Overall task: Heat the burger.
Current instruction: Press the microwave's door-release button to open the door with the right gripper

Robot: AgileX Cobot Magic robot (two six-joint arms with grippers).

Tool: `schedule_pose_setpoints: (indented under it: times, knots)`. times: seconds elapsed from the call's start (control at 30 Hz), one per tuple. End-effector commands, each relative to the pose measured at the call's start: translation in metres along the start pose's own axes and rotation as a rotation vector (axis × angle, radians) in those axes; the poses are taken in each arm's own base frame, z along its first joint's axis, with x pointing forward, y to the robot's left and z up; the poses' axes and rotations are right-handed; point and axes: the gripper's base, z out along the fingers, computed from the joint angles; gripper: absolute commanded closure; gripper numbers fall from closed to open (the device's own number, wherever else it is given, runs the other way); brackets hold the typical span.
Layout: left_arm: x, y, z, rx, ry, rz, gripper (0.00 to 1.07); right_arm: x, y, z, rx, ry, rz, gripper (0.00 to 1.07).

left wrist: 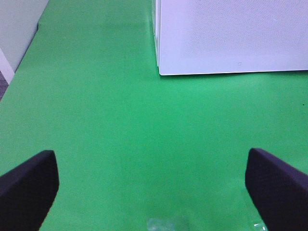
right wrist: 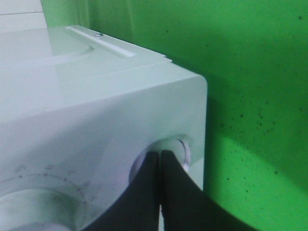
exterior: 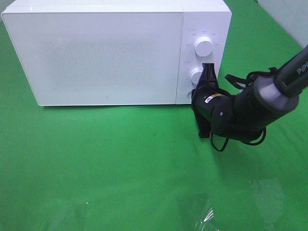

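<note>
The burger is out of view in all three views. A white microwave (exterior: 110, 53) stands at the back of the green table with its door closed. My right gripper (exterior: 207, 68) is shut, its black fingers pressed together with the tips at the round button below the lower knob (exterior: 196, 75) of the control panel. The right wrist view shows the same shut fingertips (right wrist: 160, 155) in front of that button. My left gripper (left wrist: 151, 159) is open over bare green cloth, with nothing between its fingers (left wrist: 29, 187), short of the microwave's (left wrist: 231, 33) front left corner.
An upper knob (exterior: 204, 46) sits above the lower one on the panel. A crumpled clear plastic piece (exterior: 207, 216) lies near the table's front edge, also seen just under the left gripper (left wrist: 163, 224). The right arm (exterior: 260, 103) and its cables reach in from the right.
</note>
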Motion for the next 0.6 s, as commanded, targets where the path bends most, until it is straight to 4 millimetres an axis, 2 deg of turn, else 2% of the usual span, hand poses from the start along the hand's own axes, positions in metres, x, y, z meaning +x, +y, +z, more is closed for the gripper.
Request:
schedule_pose_setpoints:
  times: [0.03, 0.6]
  knots:
    - [0.003, 0.000, -0.002, -0.005, -0.014, -0.003, 0.03, 0.001, 0.006, 0.005, -0.035, -0.004, 0.011, 1.07]
    - [0.003, 0.000, -0.002, -0.005, -0.014, -0.003, 0.03, -0.003, 0.036, -0.003, -0.250, -0.057, 0.059, 1.07]
